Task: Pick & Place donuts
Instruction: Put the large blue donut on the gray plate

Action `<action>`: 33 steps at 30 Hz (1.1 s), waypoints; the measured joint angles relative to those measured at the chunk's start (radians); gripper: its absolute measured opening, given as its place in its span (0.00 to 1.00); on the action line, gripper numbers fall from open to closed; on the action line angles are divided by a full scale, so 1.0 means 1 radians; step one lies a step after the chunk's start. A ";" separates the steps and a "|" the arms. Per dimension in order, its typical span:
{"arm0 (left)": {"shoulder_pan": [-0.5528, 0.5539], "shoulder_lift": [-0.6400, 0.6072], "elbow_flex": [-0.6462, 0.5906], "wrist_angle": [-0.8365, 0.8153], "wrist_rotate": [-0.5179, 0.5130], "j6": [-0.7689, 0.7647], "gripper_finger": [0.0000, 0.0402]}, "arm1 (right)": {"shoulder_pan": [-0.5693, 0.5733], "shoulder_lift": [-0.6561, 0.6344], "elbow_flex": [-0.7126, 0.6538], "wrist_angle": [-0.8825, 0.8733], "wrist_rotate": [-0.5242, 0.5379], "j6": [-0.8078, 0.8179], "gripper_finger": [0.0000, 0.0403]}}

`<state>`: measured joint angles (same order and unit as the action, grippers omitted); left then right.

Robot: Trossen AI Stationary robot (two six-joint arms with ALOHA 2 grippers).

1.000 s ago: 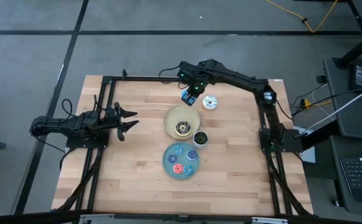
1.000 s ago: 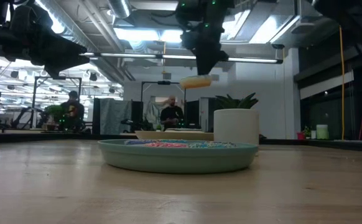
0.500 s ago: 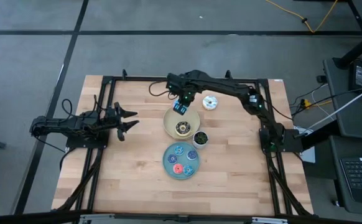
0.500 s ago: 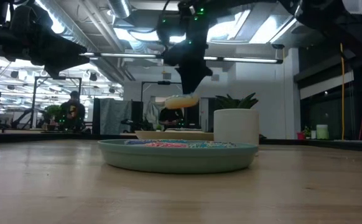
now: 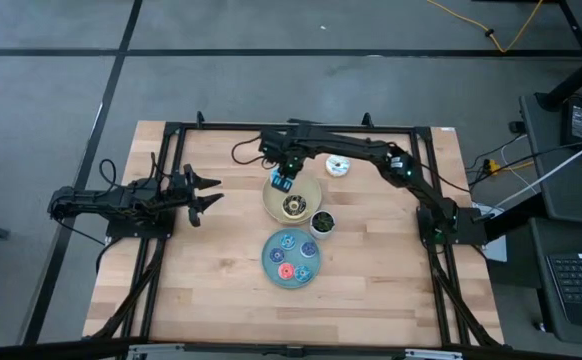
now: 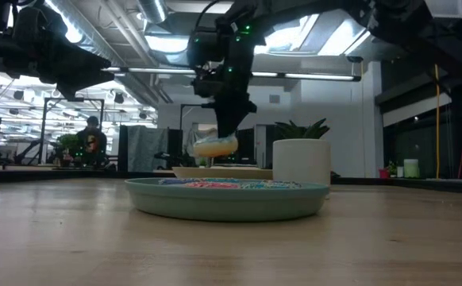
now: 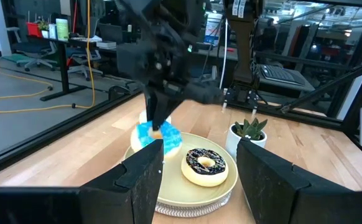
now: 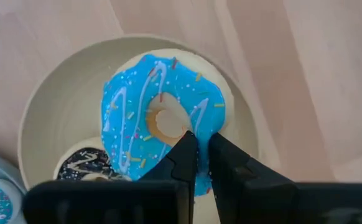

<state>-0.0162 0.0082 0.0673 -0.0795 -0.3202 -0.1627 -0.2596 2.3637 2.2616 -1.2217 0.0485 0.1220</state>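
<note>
While gripper-held [image 8: 198, 155], blue donut [image 8: 162, 124] over plate [image 8: 50, 118]

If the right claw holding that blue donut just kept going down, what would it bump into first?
Probably the cream plate: the right gripper holds the blue-iced donut above it, beside the dark donut. Height is hard to judge.

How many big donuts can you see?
3. The blue-iced donut hangs in the right gripper over the cream plate. The dark donut lies on that plate. The white-iced donut sits on the table beside it. None seem hidden.
</note>
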 joint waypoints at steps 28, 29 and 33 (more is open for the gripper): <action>0.000 0.000 0.000 0.000 0.000 0.000 0.49 | 0.042 0.086 -0.001 0.065 -0.025 -0.029 0.10; 0.000 0.000 0.000 0.000 0.000 0.000 0.49 | 0.042 0.086 -0.001 0.064 -0.025 -0.031 0.10; 0.000 0.000 0.000 0.000 0.000 0.000 0.49 | 0.042 0.086 -0.001 0.060 -0.046 -0.043 0.11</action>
<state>-0.0160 0.0086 0.0673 -0.0794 -0.3202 -0.1627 -0.2174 2.4500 2.2604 -1.1615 0.0026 0.0793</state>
